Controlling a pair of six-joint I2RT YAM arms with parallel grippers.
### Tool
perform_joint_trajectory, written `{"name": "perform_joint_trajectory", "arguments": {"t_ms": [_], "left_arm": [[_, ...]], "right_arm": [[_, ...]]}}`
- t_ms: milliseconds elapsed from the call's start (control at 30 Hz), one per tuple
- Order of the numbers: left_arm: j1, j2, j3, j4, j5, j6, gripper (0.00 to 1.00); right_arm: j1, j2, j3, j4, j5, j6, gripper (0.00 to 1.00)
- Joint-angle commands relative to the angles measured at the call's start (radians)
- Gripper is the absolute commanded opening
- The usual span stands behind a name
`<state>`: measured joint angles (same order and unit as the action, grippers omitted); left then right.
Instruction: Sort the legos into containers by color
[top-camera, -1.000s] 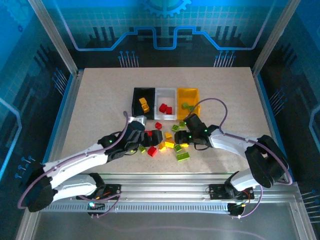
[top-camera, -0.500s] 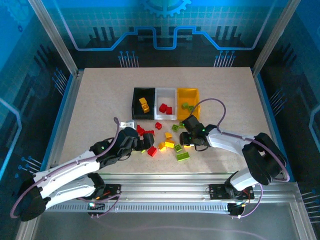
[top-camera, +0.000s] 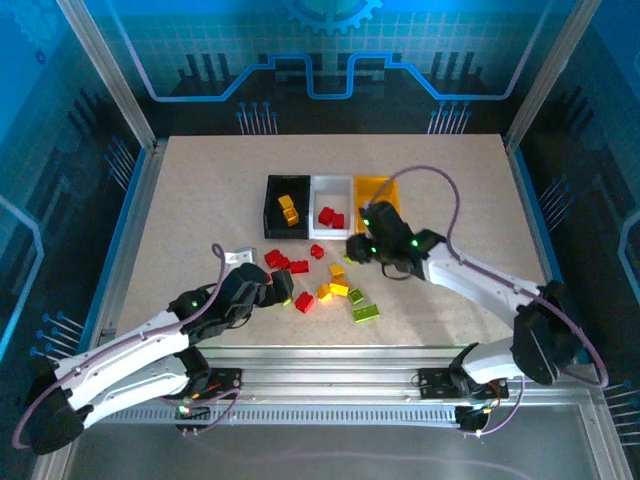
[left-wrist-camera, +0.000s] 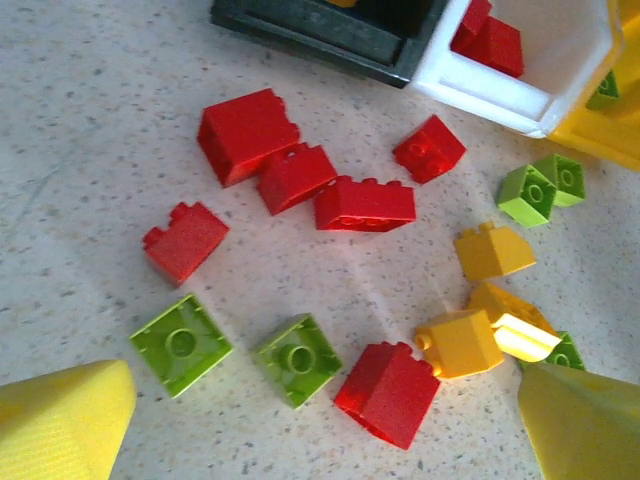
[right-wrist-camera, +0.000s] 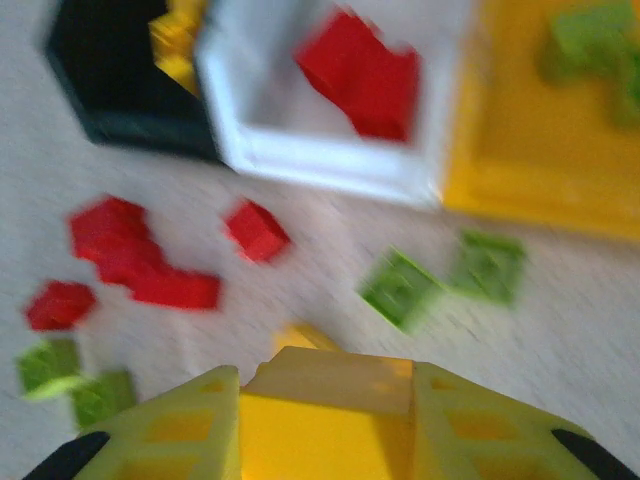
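Red, green and yellow legos (left-wrist-camera: 363, 203) lie scattered before black, white, yellow containers (left-wrist-camera: 480, 100).

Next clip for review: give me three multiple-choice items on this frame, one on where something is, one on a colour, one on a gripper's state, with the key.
1. Which bin already holds red bricks?
A. the black one
B. the white one
C. the yellow-orange one

2. What colour is the brick between the fingers of the right gripper?
A. red
B. lime green
C. yellow

3. How does the left gripper stand?
A. open, holding nothing
B. shut on a red brick
C. shut on a green brick

Key:
1 B: the red bricks lie inside the white bin.
2 C: the right wrist view shows a yellow brick clamped between the two fingers.
3 A: the left wrist view shows its fingers wide apart, above loose bricks that none of them touch.
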<state>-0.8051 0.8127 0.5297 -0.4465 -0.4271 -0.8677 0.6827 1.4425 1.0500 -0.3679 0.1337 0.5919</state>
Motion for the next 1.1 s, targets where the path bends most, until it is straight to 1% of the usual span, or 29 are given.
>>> {"name": "perform_joint_trajectory", "arguments": {"t_ms": [0, 167, 300, 467, 633, 667, 767, 833, 933, 1067], "left_arm": [[0.008, -0.065, -0.029, -0.076, -0.054, -0.041, 0.99], [0.011, -0.123, -0.043, -0.119, -0.062, -0.044, 0.99], [0.015, -0.132, -0.045, -0.131, -0.05, -0.043, 0.99], [0.02, -0.126, -0.053, -0.116, -0.033, -0.036, 0.99], [0.021, -0.116, -0.059, -0.11, -0.02, -0.032, 0.99], [0.022, -0.112, -0.06, -0.11, -0.017, -0.032, 0.99], [0.022, -0.104, -0.068, -0.098, -0.004, -0.034, 0.99], [0.023, -0.1, -0.071, -0.09, 0.0, -0.034, 0.99], [0.024, -0.093, -0.071, -0.078, 0.004, -0.032, 0.99], [0.024, -0.074, -0.067, -0.053, 0.014, -0.022, 0.99]], "right_arm": [[0.041, 0.146, 0.175, 0.041, -0.067, -0.054, 0.31], [0.052, 0.413, 0.465, 0.044, -0.102, -0.064, 0.32], [0.043, 0.598, 0.675, 0.015, -0.085, -0.055, 0.32], [0.026, 0.77, 0.867, 0.007, -0.103, -0.033, 0.32], [0.011, 0.917, 1.04, -0.049, -0.119, -0.006, 0.34], [0.008, 0.937, 1.063, -0.058, -0.125, 0.001, 0.36], [0.001, 0.968, 1.111, -0.064, -0.158, 0.008, 0.52], [0.0, 0.962, 1.119, -0.056, -0.17, 0.001, 0.59], [0.0, 0.927, 1.116, -0.048, -0.177, -0.014, 0.62], [0.002, 0.834, 1.049, -0.031, -0.166, -0.024, 0.65]]}}
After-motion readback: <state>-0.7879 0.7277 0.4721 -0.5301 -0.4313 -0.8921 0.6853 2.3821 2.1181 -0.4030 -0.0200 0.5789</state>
